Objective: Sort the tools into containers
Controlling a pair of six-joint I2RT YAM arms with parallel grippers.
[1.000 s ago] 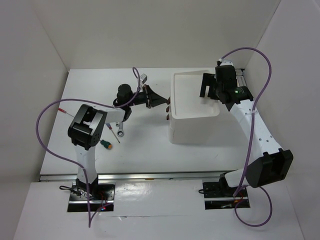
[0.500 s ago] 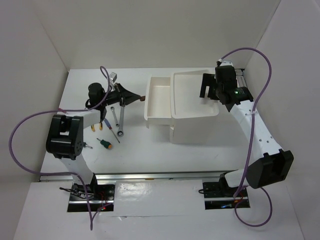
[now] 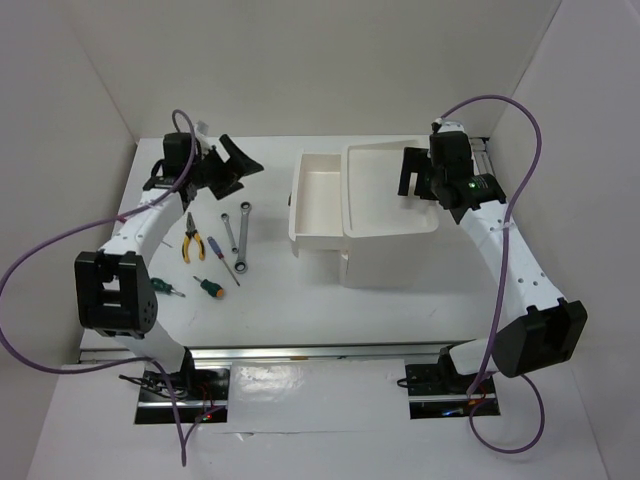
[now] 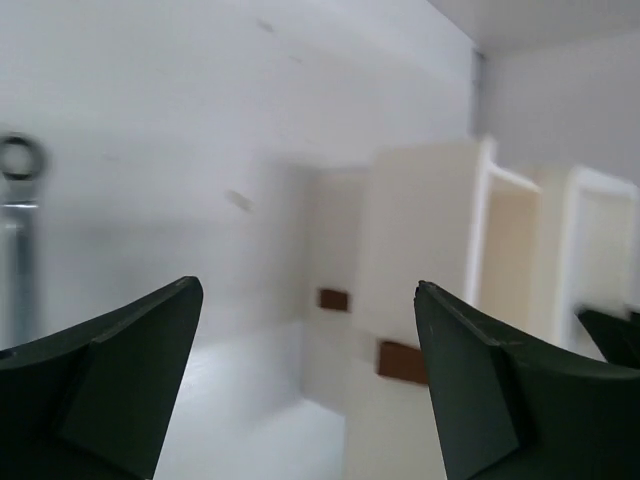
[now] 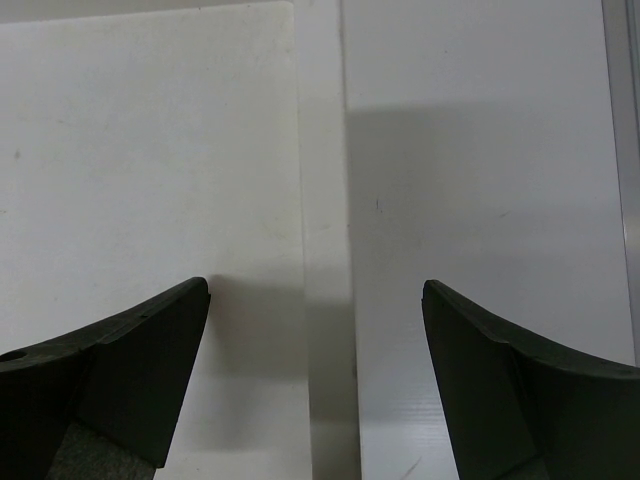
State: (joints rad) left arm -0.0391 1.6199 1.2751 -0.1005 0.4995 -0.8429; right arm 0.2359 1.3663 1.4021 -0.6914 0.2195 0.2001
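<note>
At the middle right of the top view sits the white box unit [image 3: 390, 255], smooth moulded plastic with rounded corners. Its shallow top tray [image 3: 352, 190] has a raised rim, and my right gripper [image 3: 413, 176] hangs over it with its fingers spread, pinching nothing. One drawer [image 3: 300, 215] stands pulled out to the left, and its plain white floor shows from edge to edge.

All the tools lie on the table [image 3: 300, 300] at centre left, well apart from the box. They are the yellow-and-black pliers [image 3: 189, 241], two slim silver wrenches [image 3: 243, 238] [image 3: 230, 232], the thin blue-handled screwdriver [image 3: 223, 263], and two stubby screwdrivers [image 3: 165, 288] [image 3: 210, 288].

My left gripper [image 3: 246, 154] is at the upper left, above the tools, wide open and holding nothing.

My left wrist view is blurred. It alone shows the drawer fronts side-on with two dark brown knobs [image 4: 333, 299] [image 4: 400, 362], and a wrench's ring end [image 4: 20, 158] at the left edge.

My right wrist view shows only matte white plastic with a strip running top to bottom between my dark, wedge-shaped fingers [image 5: 140, 360].
</note>
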